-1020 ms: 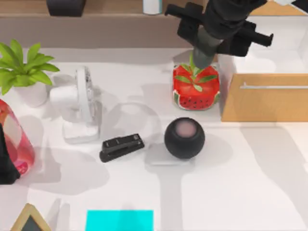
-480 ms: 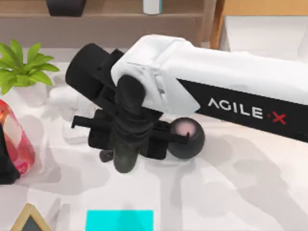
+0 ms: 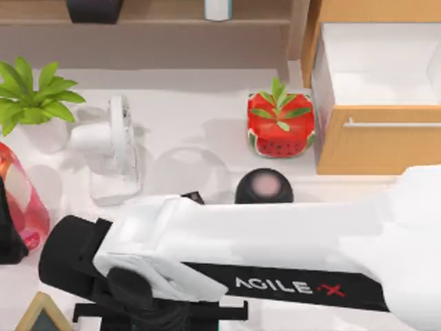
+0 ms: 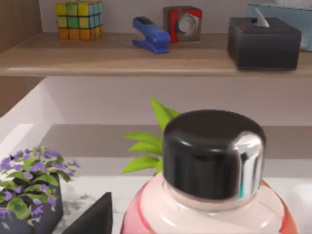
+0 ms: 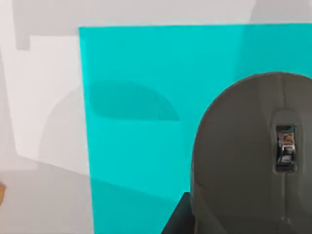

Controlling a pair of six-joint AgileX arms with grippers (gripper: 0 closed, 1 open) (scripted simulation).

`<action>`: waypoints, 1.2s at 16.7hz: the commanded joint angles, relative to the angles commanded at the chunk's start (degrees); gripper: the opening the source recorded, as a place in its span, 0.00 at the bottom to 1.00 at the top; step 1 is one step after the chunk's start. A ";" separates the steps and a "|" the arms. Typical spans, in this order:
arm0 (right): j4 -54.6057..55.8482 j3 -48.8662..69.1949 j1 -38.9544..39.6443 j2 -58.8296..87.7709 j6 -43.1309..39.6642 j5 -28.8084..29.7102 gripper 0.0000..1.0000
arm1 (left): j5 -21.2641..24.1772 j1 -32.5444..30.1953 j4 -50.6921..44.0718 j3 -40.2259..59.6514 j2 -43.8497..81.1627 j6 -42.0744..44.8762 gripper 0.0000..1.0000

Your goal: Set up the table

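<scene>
Your right arm [image 3: 275, 255] lies across the near part of the surface [image 3: 200, 110] from the right side to the near-left corner. Its right gripper [image 3: 151, 314] is down by the near edge. From the right wrist, a grey mouse [image 5: 243, 156] sits close under the camera over a cyan pad [image 5: 146, 122]. A dark gripper part is against the mouse's edge and the mouse's shadow falls apart from it on the pad, so the right gripper reads as closed on the mouse and holding it off the pad. Your left gripper [image 3: 7, 238] is at the far left edge, right beside a red bottle [image 3: 24, 200]. You can't tell how far open it is. The left wrist looks at that bottle's black cap [image 4: 214, 153] up close, with a purple-flowered plant [image 4: 31, 185] off to one side. Behind is a wooden shelf [image 4: 146, 61] carrying a colour cube [image 4: 79, 19], a blue stapler [image 4: 151, 35] and a black tissue box [image 4: 263, 43]. On the white surface, a green plant [image 3: 31, 103] stands at back left and a white fan [image 3: 114, 148] is just right of it. A watermelon-pattern pot [image 3: 280, 124] is mid-back, with a black round speaker [image 3: 264, 186] in front of it, partly under the arm. A black stapler [image 3: 195, 198] peeks out just above the arm. The light-wood cabinet [image 3: 375, 138] sits at back right with its drawer [image 3: 379, 65] pulled open. A small wood-framed board [image 3: 41, 314] is at the near-left corner, beside the right gripper.
</scene>
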 joint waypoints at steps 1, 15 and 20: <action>0.01 -0.31 0.54 0.16 0.30 -0.08 0.00 | 0.00 0.00 0.00 0.00 0.00 0.00 1.00; -0.40 -0.10 0.62 -0.48 0.52 -0.01 0.00 | 0.00 0.00 0.00 0.00 0.00 0.00 1.00; -0.77 0.26 0.72 -1.16 0.50 0.07 0.00 | 0.00 0.00 0.00 0.00 0.00 0.00 1.00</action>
